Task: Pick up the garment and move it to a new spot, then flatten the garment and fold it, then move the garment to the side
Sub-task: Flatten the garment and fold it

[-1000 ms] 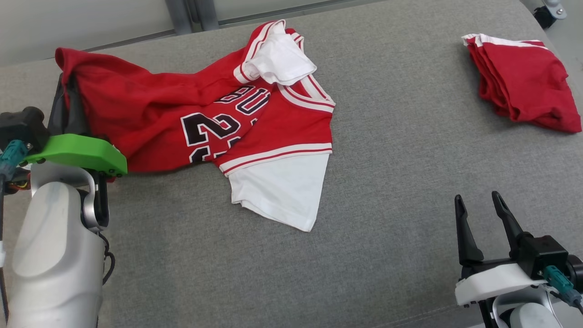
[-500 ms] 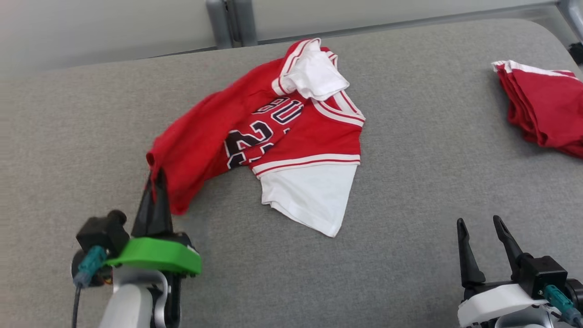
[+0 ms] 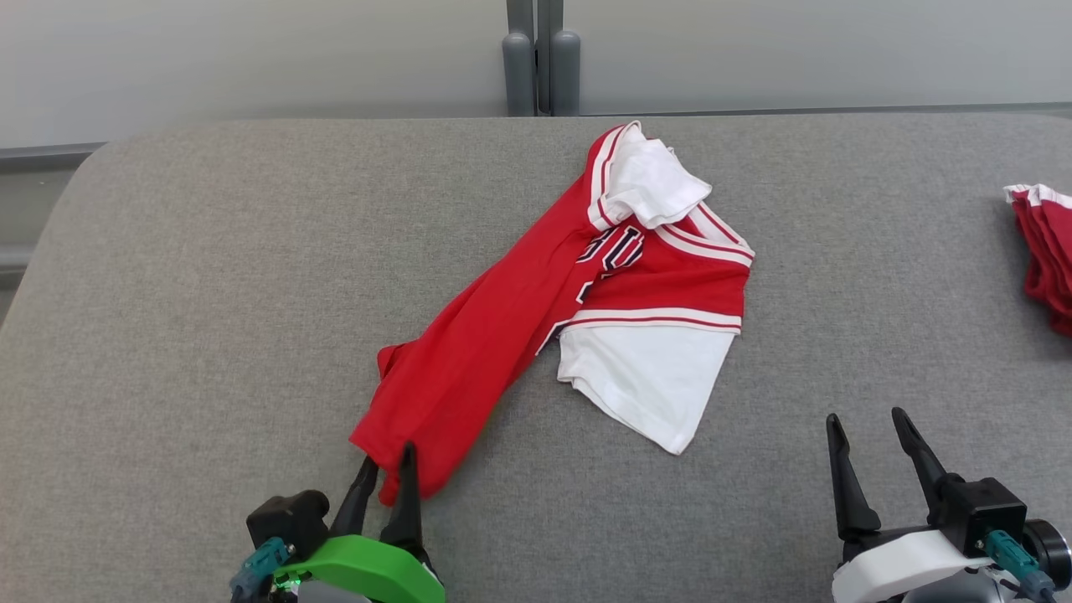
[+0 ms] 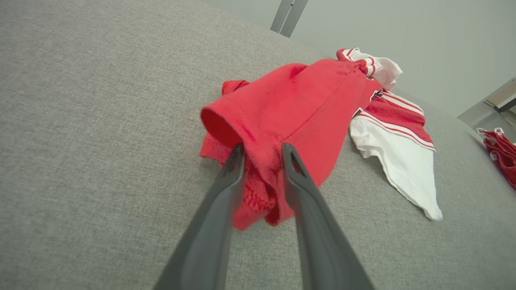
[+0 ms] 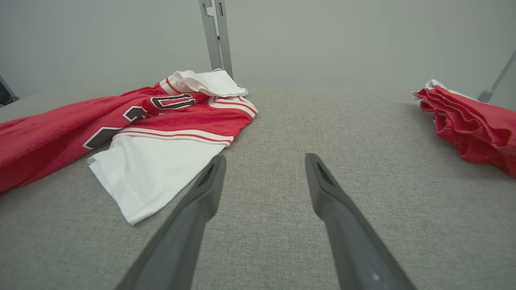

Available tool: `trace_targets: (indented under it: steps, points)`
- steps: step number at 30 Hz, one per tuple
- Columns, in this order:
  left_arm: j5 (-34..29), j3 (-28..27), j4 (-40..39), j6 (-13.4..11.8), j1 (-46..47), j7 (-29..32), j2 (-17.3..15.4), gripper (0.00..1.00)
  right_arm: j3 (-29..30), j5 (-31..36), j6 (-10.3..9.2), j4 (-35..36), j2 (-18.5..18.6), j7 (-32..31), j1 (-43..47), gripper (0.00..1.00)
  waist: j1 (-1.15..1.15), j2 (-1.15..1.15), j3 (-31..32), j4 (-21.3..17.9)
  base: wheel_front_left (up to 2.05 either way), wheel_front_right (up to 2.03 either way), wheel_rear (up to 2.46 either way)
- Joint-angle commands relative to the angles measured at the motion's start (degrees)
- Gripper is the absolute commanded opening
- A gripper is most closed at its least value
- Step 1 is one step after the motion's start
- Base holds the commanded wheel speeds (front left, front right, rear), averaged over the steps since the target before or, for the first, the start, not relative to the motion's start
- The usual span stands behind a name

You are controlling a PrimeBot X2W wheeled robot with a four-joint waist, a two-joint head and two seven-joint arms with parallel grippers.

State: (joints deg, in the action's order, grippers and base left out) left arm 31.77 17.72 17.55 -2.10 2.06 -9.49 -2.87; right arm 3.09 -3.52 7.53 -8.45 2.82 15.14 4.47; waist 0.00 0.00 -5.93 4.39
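Left claw (image 3: 389, 455) is letting go of the jersey's hem; right claw (image 3: 865, 416) gapes open, a folded red pile (image 3: 1047, 251) beyond it.

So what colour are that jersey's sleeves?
White; the nearer sleeve shows best in the head view.

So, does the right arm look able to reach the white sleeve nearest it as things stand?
Probably yes. The right gripper is open, holds nothing, and only bare grey cushion lies between its fingers and the white sleeve of the jersey, though the distance is hard to judge.
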Motion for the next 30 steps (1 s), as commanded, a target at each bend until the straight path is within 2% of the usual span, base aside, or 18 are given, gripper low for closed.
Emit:
trace_targets:
  steps: [1,9,15,22,28,30]
  points:
    - [0.33,0.12,0.42,-0.47,0.65,-0.64,-0.12,1.0,0.03,-0.41,-0.09,-0.17,0.2,-0.02,0.57,1.0,0.0,0.0,0.09,0.21,0.0,0.0,0.0]
    - [-0.46,1.48,-0.06,-2.59,-3.62,-0.37,-0.38,1.0,0.19,-0.63,-0.09,-0.23,0.19,-0.02,0.91,1.0,0.0,0.0,-0.06,0.07,0.0,0.0,0.0]
    - [-0.31,2.58,-3.48,-3.49,-5.73,1.01,-0.36,1.0,0.43,-0.25,-0.09,-0.28,0.19,-0.02,1.04,1.0,0.0,0.0,0.23,0.08,0.0,0.0,0.0]
    - [0.32,2.69,-5.22,-3.87,-4.98,2.19,-0.69,1.0,-0.1,0.1,-0.09,-0.26,0.19,-0.02,0.88,1.0,0.0,0.0,0.15,-0.01,0.0,0.0,0.0]
    - [1.63,3.52,-5.56,-3.04,-4.03,2.66,-0.52,1.0,-0.12,0.04,-0.09,-0.26,0.19,-0.02,0.6,1.0,0.0,0.0,0.0,-0.72,0.0,0.0,0.0]
    - [1.71,3.54,-5.22,-3.13,-3.54,2.49,-0.49,0.97,-0.27,-0.01,-0.09,-0.32,0.19,-0.02,0.67,1.0,0.0,0.0,-0.11,-1.04,0.0,0.0,0.0]
